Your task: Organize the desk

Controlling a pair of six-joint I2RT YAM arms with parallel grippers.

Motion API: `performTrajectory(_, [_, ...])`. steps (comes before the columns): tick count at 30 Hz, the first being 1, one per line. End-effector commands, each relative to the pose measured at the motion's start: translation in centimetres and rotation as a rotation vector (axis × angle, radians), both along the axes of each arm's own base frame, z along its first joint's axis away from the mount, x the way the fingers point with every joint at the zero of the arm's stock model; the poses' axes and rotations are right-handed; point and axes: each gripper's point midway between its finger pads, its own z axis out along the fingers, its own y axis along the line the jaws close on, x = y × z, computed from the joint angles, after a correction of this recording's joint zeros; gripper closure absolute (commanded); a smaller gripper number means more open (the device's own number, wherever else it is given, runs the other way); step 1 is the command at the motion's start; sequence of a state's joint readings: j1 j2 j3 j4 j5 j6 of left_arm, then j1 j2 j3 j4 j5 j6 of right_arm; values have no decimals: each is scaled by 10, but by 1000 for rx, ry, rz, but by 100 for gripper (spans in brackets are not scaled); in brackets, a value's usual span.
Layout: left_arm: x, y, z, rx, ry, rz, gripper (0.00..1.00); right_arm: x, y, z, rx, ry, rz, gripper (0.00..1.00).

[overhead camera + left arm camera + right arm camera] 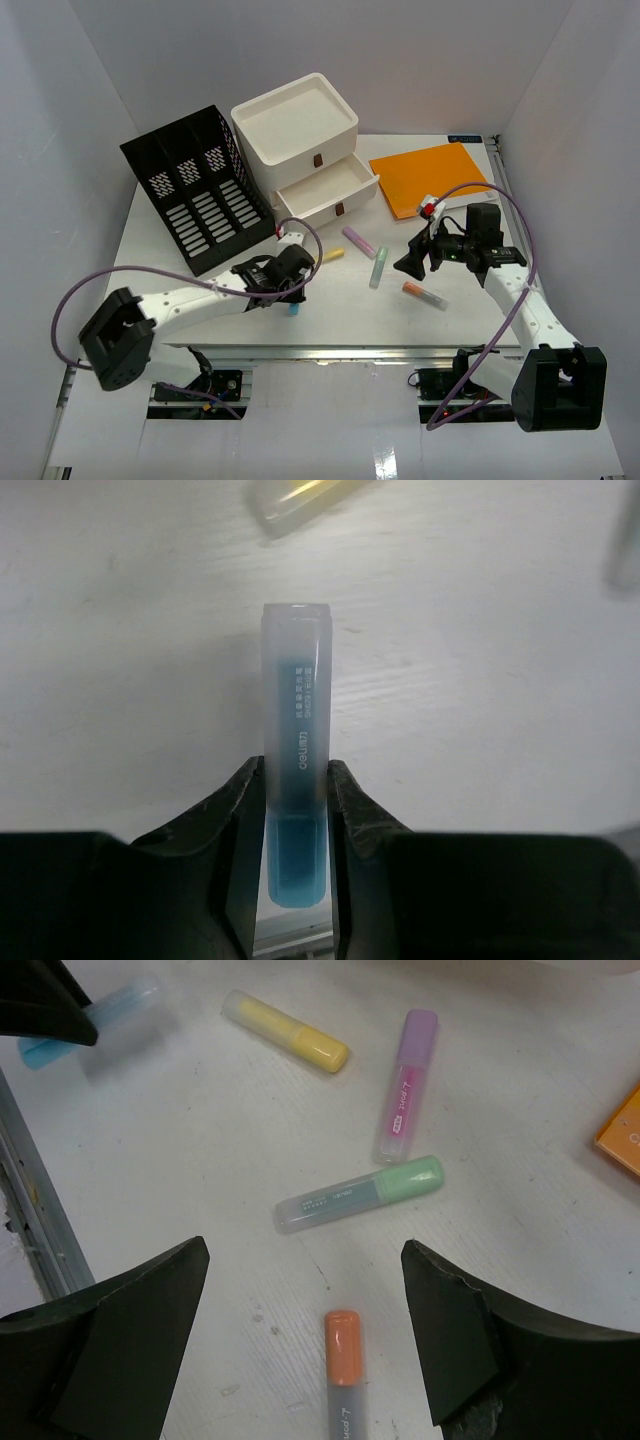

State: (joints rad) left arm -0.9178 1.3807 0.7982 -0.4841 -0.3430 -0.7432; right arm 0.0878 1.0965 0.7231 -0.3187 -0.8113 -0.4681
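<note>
The white desk [350, 320] holds several highlighters. My left gripper [291, 289] is shut on a blue highlighter [296, 700], near the front rail; its tip shows below the fingers in the top view [294, 309]. My right gripper [414, 262] is open and empty, above an orange highlighter [342, 1360] that lies between its spread fingers in the right wrist view. A green highlighter [360, 1193], a purple one [406, 1085] and a yellow one [286, 1031] lie mid-desk. The blue highlighter and the left fingers also show at the top left of the right wrist view [110, 1015].
A black file organizer [198, 187] stands at the back left. A white drawer box [305, 140] stands behind the centre with its lower drawer [325, 185] pulled open. An orange notebook [428, 176] lies at the back right. White walls enclose the desk.
</note>
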Motion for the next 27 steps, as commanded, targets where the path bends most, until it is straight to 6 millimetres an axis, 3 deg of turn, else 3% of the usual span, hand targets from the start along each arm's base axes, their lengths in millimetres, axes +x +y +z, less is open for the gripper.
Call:
performTrajectory(1, [-7, -38, 116, -166, -288, -474, 100, 0, 1, 13, 16, -56, 20, 16])
performTrajectory(3, [1, -37, 153, -136, -420, -546, 100, 0, 0, 13, 16, -59, 18, 16])
performTrajectory(6, [20, -42, 191, -51, -552, -639, 100, 0, -1, 13, 18, -62, 18, 16])
performTrajectory(11, [73, -56, 229, -29, -658, -774, 100, 0, -2, 13, 18, -65, 17, 16])
performTrajectory(13, [111, -62, 231, -10, -660, -788, 99, 1, -4, 13, 12, -69, 8, 16])
performTrajectory(16, [151, -61, 227, 55, -671, -786, 89, 2, -5, 12, 6, -76, 6, 16])
performTrajectory(24, [218, -80, 217, 120, -678, -779, 79, 4, -6, 10, 2, -70, 2, 16])
performTrajectory(25, [224, -81, 213, 125, -671, -775, 75, 4, -6, 9, 1, -67, 1, 16])
performTrajectory(27, [228, -83, 208, 125, -662, -770, 50, 4, -6, 9, 1, -70, 2, 16])
